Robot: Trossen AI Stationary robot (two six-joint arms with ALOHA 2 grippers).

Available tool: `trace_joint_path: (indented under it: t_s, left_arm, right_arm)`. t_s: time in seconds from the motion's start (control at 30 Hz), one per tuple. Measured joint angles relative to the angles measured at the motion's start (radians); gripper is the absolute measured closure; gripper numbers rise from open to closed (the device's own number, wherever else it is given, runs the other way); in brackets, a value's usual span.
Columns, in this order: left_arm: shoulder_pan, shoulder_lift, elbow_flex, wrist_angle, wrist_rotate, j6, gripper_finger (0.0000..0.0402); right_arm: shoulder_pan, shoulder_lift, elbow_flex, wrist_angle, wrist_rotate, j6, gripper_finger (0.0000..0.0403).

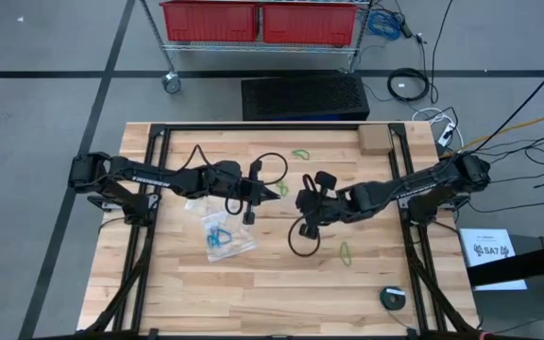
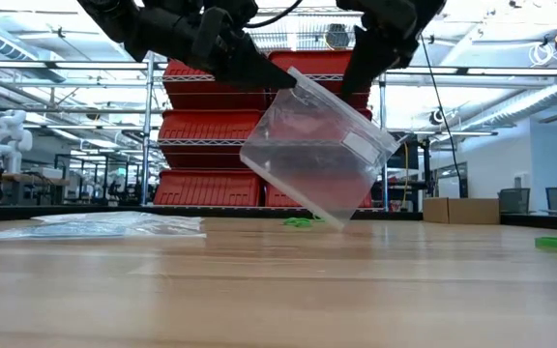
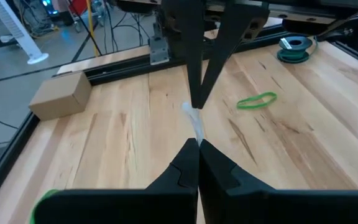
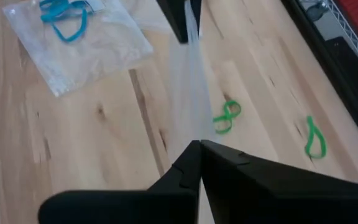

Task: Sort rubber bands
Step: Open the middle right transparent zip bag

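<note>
A clear plastic bag (image 2: pixel 312 155) hangs above the table's middle between my two grippers. My left gripper (image 2: pixel 280 77) is shut on its upper left corner, and my right gripper (image 2: pixel 353 85) is shut on its top edge a little to the right. A second clear bag (image 1: pixel 223 236) lies flat on the table with teal rubber bands (image 4: pixel 64 17) inside. Green rubber bands lie loose on the wood: one (image 1: pixel 300 153) toward the far edge, one (image 1: pixel 345 253) toward the near edge, one (image 4: pixel 227 117) below the held bag. My left gripper pinches the clear bag's upper corner (image 3: pixel 194 127) between its two shut fingers, coming nearly level from the table's left. The bag hangs tilted below the fingers. Whether its lower corner (image 2: pixel 335 217) touches the wood I cannot tell. My right gripper pinches the bag's top edge (image 4: pixel 191 127) between its shut fingers, slanting down from the table's right. The film runs as a narrow strip from these fingers across to my left gripper's fingers (image 4: pixel 179 25).
A cardboard box (image 1: pixel 374 140) sits at the far right corner and a tape roll (image 1: pixel 394 297) near the front right. Black cables loop around both arms. Bare wood lies along the near edge.
</note>
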Motion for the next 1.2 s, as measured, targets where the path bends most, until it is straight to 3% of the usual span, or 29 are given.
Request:
trace_joint_path:
  t_s: [0.6, 0.87, 1.2]
  left_arm:
    - [0.0, 0.0, 0.0, -0.01, 0.0, 0.0, 0.04]
    - [0.0, 0.0, 0.0, -0.018, 0.0, 0.0, 0.04]
    - [0.0, 0.0, 0.0, -0.018, 0.0, 0.001, 0.04]
  right_arm:
    - [0.024, -0.005, 0.0, 0.017, 0.003, -0.041, 0.0403]
    - [0.011, -0.005, 0.0, -0.004, 0.051, -0.056, 0.0403]
    - [-0.025, 0.022, 0.0, 0.04, -0.04, -0.092, 0.0403]
